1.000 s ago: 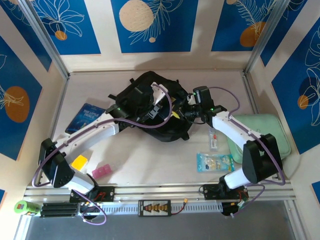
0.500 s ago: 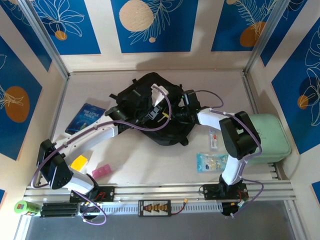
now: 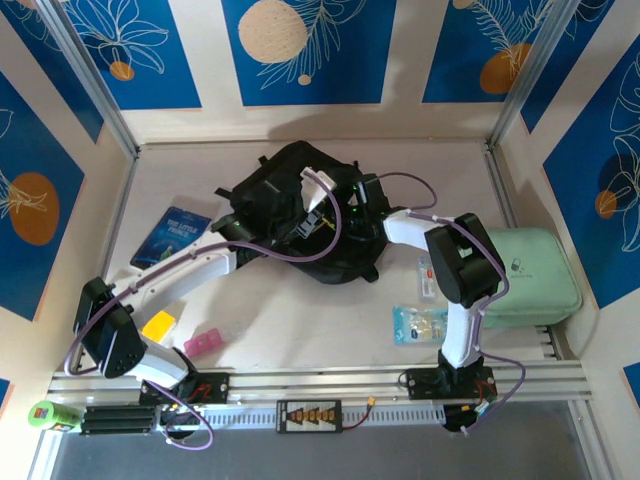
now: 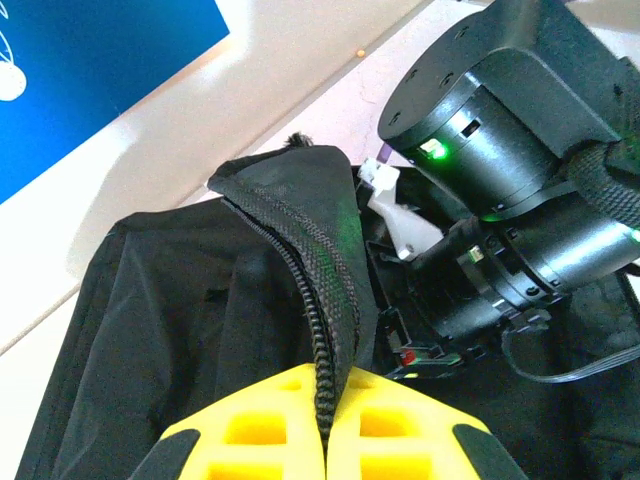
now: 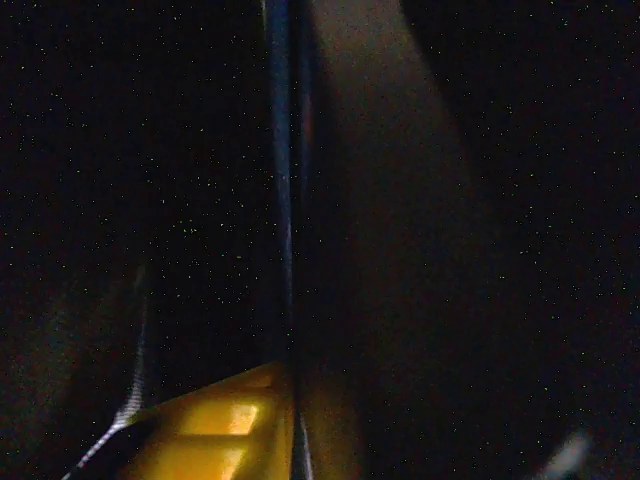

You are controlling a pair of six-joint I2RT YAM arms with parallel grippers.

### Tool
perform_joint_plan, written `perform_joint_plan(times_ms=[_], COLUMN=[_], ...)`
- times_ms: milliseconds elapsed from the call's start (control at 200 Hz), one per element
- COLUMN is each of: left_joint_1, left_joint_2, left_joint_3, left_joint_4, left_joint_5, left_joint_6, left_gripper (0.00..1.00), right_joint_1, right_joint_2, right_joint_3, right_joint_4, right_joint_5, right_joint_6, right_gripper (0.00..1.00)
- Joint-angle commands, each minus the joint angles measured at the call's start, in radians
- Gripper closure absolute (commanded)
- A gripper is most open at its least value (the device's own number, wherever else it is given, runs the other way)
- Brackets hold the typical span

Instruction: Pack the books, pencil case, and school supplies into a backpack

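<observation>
We hold the backpack (image 3: 285, 185) open mid-table, our left gripper (image 4: 325, 410) pinched on its zip edge, our right gripper (image 3: 355, 210) reaching inside, its grip unreadable in the dark, while the blue book (image 3: 172, 236), green case (image 3: 540, 275) and clear packet (image 3: 428, 325) lie unpacked.

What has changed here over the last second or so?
The right arm folded in toward the left, pushing its wrist deeper into the backpack opening and uncovering more of the mint case. The left tool stayed clamped on the backpack's zip edge, and the blue book stayed on the table.
</observation>
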Motion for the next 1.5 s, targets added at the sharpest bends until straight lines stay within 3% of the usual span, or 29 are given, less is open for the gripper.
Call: perform_joint_plan(times_ms=[0,80,145,380,495,625,755,920,1130,1295,1495], left_joint_1=[0.009,0.011,0.011,0.018,0.021,0.023,0.047,0.158,0.33,0.371,0.371], left_joint_2=[0.013,0.027,0.038,0.047,0.038,-0.008,-0.06,-0.051,0.072,0.226,0.406], left_joint_3=[-0.015,-0.023,-0.033,-0.078,-0.094,-0.142,-0.209,-0.271,-0.249,-0.16,-0.042], left_joint_4=[0.065,0.058,0.053,0.024,0.0,-0.003,0.028,0.029,-0.028,-0.031,0.058], left_joint_5=[0.013,0.027,0.041,0.1,0.164,0.231,0.213,0.148,0.246,0.305,0.418], left_joint_6=[-0.018,-0.029,-0.04,-0.103,-0.153,-0.103,-0.118,-0.326,-0.611,-0.689,-0.649], left_gripper=[1.0,1.0,1.0,0.77,0.48,0.19,0.06,0.05,0.08,0.1,0.16], right_joint_1=[-0.012,-0.012,-0.013,-0.022,-0.032,-0.039,-0.044,-0.029,0.007,0.028,0.037], right_joint_2=[-0.099,-0.189,-0.269,-0.553,-0.688,-0.794,-0.822,-0.774,-0.705,-0.693,-0.711], right_joint_3=[-0.022,-0.077,-0.125,-0.248,-0.286,-0.29,-0.268,-0.234,-0.209,-0.214,-0.211], right_joint_4=[-0.106,-0.167,-0.217,-0.477,-0.557,-0.595,-0.582,-0.564,-0.561,-0.558,-0.588], right_joint_5=[0.097,0.155,0.183,0.33,0.415,0.466,0.457,0.426,0.4,0.403,0.41], right_joint_6=[-0.039,-0.059,-0.077,-0.099,-0.113,-0.154,-0.198,-0.208,-0.192,-0.173,-0.163], right_gripper=[0.62,0.49,0.46,0.37,0.31,0.25,0.22,0.21,0.21,0.21,0.23])
